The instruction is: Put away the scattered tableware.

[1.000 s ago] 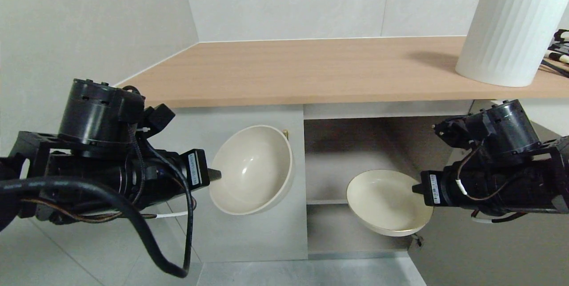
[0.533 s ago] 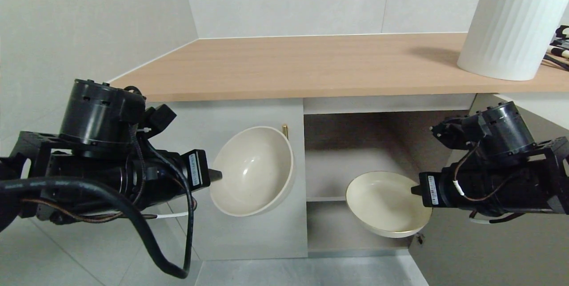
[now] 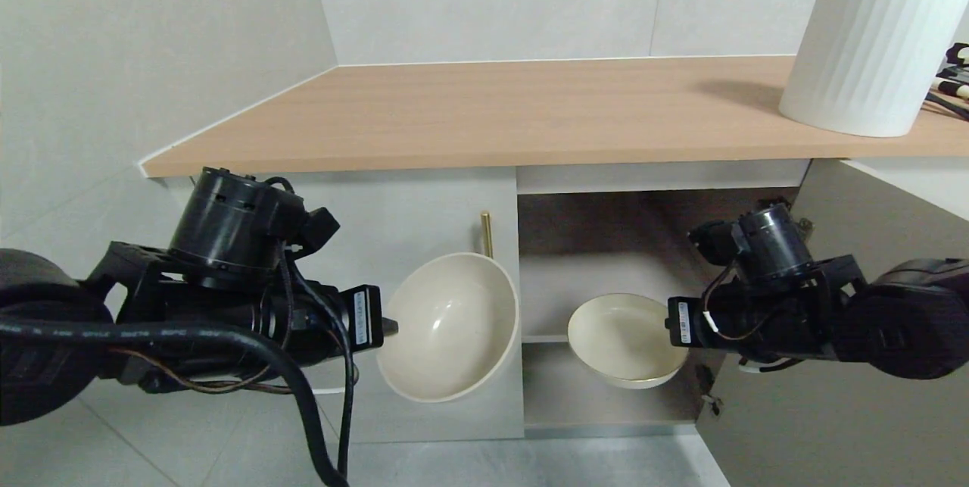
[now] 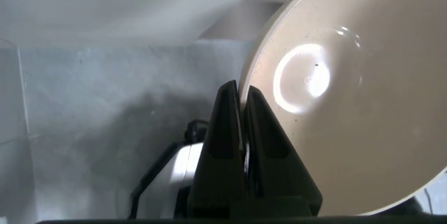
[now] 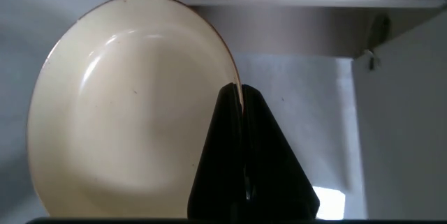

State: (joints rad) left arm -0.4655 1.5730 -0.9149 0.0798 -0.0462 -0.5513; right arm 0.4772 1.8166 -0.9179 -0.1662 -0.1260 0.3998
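Left gripper: fingers pinched down thin on the rim of a deep bowl. The bowl is held nearly on edge, mouth tipped up toward the robot. It hangs in air before the closed door, just below and beside the door's handle.

Right gripper: same thin pinch, on the rim of a shallower dish. The dish is tilted, mouth up, at the cabinet opening, about level with the shelf. I cannot tell whether it is inside the front edge or just before it.

Key relation: the opening lies straight ahead of the right gripper, dish leading. From the left gripper it lies off to the right, with the closed door dead ahead of the bowl. The right arm is nearer and better lined up. My judgement is that the dish goes in first and the bowl needs a sideways shift before it can follow.

Containers: bowl and dish both show bare glaze inside. The shelf splits the cabinet into an upper and a lower bay, and the dish hides part of the lower. The right door stands open beside the right arm.

Risk, as I read it: the dish's low rim could clip the shelf edge.

On the counter stands a white ribbed tub, well apart.
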